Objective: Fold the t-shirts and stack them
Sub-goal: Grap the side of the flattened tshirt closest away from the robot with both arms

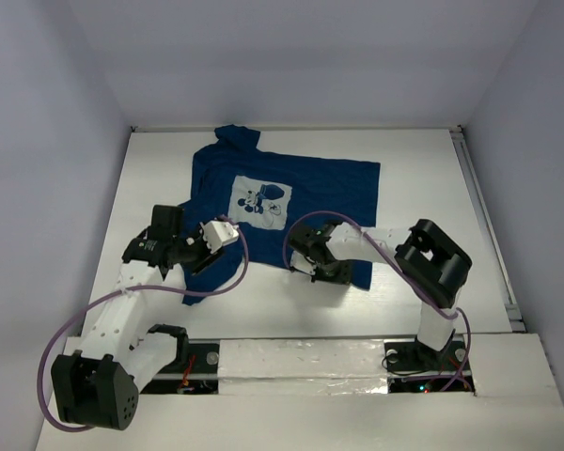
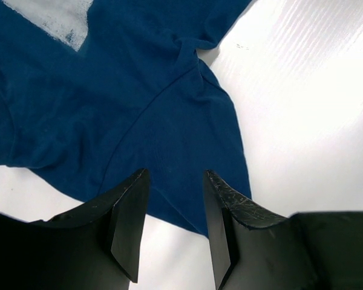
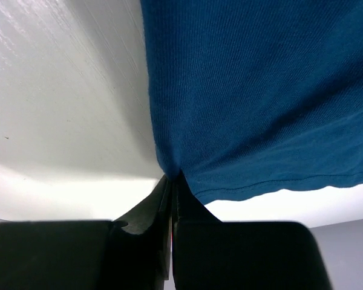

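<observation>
One dark navy t-shirt (image 1: 320,193) lies spread on the white table (image 1: 423,178), with a light printed graphic (image 1: 260,202) on its chest. My left gripper (image 1: 205,256) is open at the shirt's left near edge. In the left wrist view its jaws (image 2: 174,178) stand apart just above a sleeve-like flap of the shirt (image 2: 139,109) and hold nothing. My right gripper (image 1: 298,252) is at the shirt's near edge. In the right wrist view it (image 3: 172,176) is shut on a corner of the shirt (image 3: 260,90), with the hem hanging beside the fingers.
White walls close in the table at the back and both sides. A metal rail (image 1: 489,225) runs along the right edge. A taped strip (image 1: 301,362) with the arm bases lies at the near edge. Purple cables (image 1: 235,272) loop from both arms.
</observation>
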Robot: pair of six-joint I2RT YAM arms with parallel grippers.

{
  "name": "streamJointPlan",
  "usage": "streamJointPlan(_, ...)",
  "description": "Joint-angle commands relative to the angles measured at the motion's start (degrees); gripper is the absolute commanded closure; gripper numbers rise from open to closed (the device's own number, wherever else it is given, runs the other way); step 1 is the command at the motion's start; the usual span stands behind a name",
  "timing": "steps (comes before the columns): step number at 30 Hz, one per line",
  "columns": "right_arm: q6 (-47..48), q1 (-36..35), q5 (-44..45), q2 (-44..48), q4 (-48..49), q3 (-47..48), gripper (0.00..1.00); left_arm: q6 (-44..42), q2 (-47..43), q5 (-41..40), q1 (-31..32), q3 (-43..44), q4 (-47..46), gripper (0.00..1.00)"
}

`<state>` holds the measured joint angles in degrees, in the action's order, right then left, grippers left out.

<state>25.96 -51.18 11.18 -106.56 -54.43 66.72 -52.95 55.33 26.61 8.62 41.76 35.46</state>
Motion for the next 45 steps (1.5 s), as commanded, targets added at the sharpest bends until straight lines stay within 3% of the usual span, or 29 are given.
streamJointPlan(1, -0.3, -0.2, -0.7, -0.5, 1.1, 0.8, 1.0, -1.2, -0.7, 2.1, 0.3, -0.9, 2.0, 0.62)
streamJointPlan(15, -1.3, 1.2, 4.0, 3.5, -1.7, 2.1, 1.0, -14.5, -4.4, -3.9, 0.3, -2.6, 17.3, 0.59)
streamJointPlan(23, -1.5, 1.2, 3.6, 3.9, -2.5, 4.3, 1.0, -12.8, 4.6, -9.4, 4.1, -3.5, 13.1, 0.44)
streamJointPlan(27, -1.8, 1.2, 2.6, 3.6, -2.2, 5.1, 1.0, -11.7, 8.2, -8.3, 5.6, -2.4, 10.3, 0.43)
streamJointPlan(28, -1.8, 1.2, 2.4, 3.5, -2.1, 5.2, 1.0, -11.0, 9.0, -8.4, 5.6, -2.2, 8.1, 0.35)
streamJointPlan(31, -1.7, 1.2, 2.4, 3.6, -1.7, 4.9, 1.0, -7.9, 12.5, -9.7, 7.2, -1.7, 3.9, 0.35)
streamJointPlan(32, -1.7, 1.2, 2.3, 3.5, -1.8, 4.6, 1.0, -7.0, 14.0, -9.7, 7.2, -1.6, 3.2, 0.24)
streamJointPlan(38, -1.6, 1.2, 2.3, 3.8, -1.9, 4.3, 1.0, -5.2, 16.2, -5.8, 9.0, -0.7, 1.9, 0.22)
streamJointPlan(45, -1.8, 1.2, 1.8, 4.0, -2.3, 5.0, 1.0, -0.8, 18.2, -8.9, 12.5, -4.6, -4.3, 0.23)
